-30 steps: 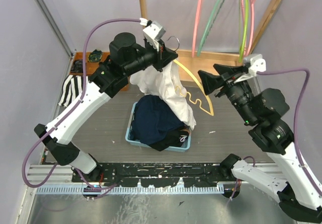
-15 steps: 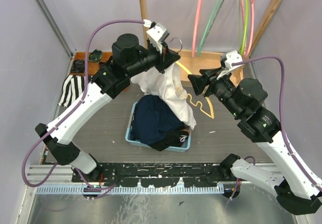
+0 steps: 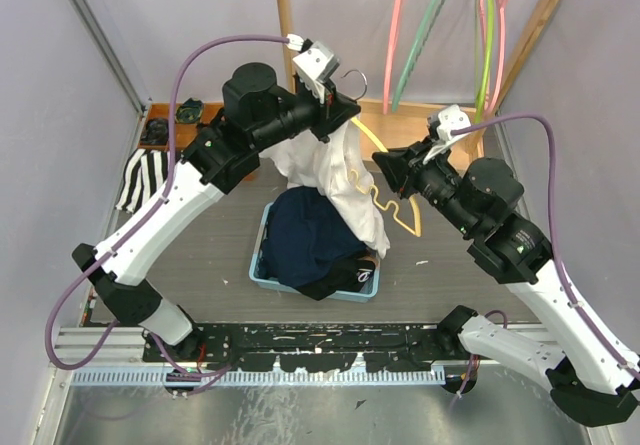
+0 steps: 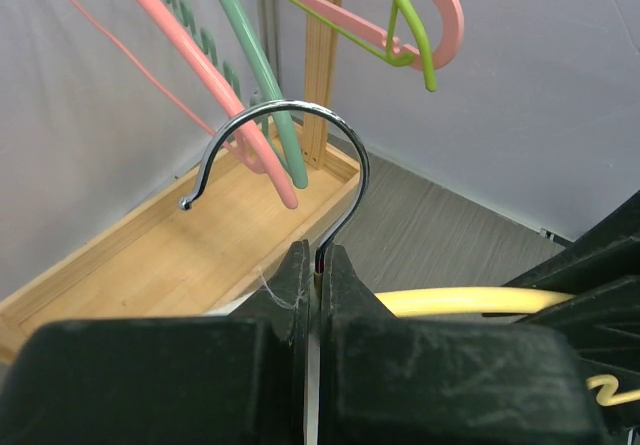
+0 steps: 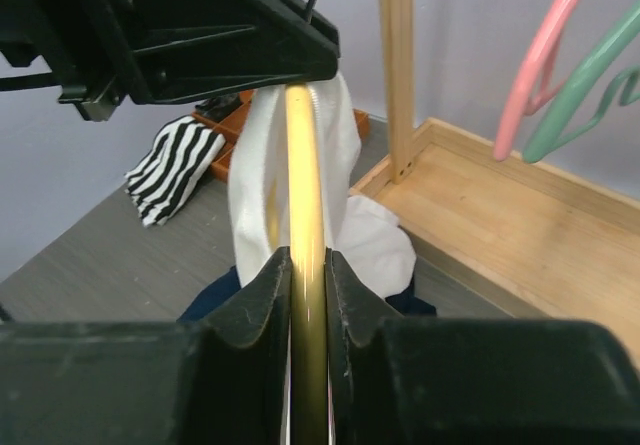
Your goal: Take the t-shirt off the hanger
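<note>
Left gripper (image 4: 318, 257): clenched on the thin wire neck just under the chrome hook (image 4: 290, 130), both fingers pressed flat to the wire. From overhead it (image 3: 328, 105) sits high over the far middle of the table (image 3: 210, 255), holding the hanger (image 3: 368, 137) in the air.

Right gripper (image 5: 306, 260): fingers closed against both sides of the yellow hanger arm (image 5: 303, 165), no gap visible on either side. Overhead view puts it (image 3: 385, 168) on the arm's right half, just beside the cloth.

T-shirt (image 3: 335, 175): white, on the hanger, bunched close under the left gripper and draping down and right. Its lower hem reaches the blue basket (image 3: 262, 250) and lies over the dark clothes (image 3: 310, 235) heaped in it. The right wrist view shows the fabric (image 5: 345, 135) hanging behind the bare yellow arm beyond the fingers. The arm's bare right end, with its wavy lower bar, sticks out past the cloth.

Other items: striped cloth (image 3: 140, 178) at the table's left edge; wooden rack (image 3: 283, 5) at the back with pink and green hangers (image 3: 395, 35) on its rail.
</note>
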`<state>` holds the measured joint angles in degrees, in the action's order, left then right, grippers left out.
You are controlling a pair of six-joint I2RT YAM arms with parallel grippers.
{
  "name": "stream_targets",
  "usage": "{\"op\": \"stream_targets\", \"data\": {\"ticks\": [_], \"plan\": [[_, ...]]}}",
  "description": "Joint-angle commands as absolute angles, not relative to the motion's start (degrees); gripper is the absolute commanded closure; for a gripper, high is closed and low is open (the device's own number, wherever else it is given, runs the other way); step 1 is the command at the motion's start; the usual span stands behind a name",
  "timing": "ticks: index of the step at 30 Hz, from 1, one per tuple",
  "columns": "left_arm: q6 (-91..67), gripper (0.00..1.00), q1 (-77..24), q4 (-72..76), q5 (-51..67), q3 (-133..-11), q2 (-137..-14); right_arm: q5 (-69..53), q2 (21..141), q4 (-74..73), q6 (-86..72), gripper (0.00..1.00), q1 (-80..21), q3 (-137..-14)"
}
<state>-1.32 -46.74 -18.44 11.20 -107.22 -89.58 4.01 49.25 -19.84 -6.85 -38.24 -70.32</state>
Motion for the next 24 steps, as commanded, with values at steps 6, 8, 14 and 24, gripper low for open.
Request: {"op": "stream_targets", "data": {"ticks": [6,8,14,24], "plan": [[-1.14,0.78,-47.24,-15.93,10.45,-108.78,-88.87,6.79,47.64,-16.57,-7.41,0.99,-38.05,-69.57],[-1.14,0.63,-47.22,-15.17,9.70,-108.25,-88.50,7.36,47.11,-15.84,-7.49,0.99,-38.06,-69.03],[-0.70,0.39,-47.25,-14.30,7.57,-106.37,-86.03,9.51,45.68,-14.50,-7.45,0.99,-38.01,-67.98],[-3.55,0.36,-47.27,-8.56,3.51,-90.29,-77.47,9.79,41.95,-9.18,-6.29,0.99,-38.06,-64.55]]}}
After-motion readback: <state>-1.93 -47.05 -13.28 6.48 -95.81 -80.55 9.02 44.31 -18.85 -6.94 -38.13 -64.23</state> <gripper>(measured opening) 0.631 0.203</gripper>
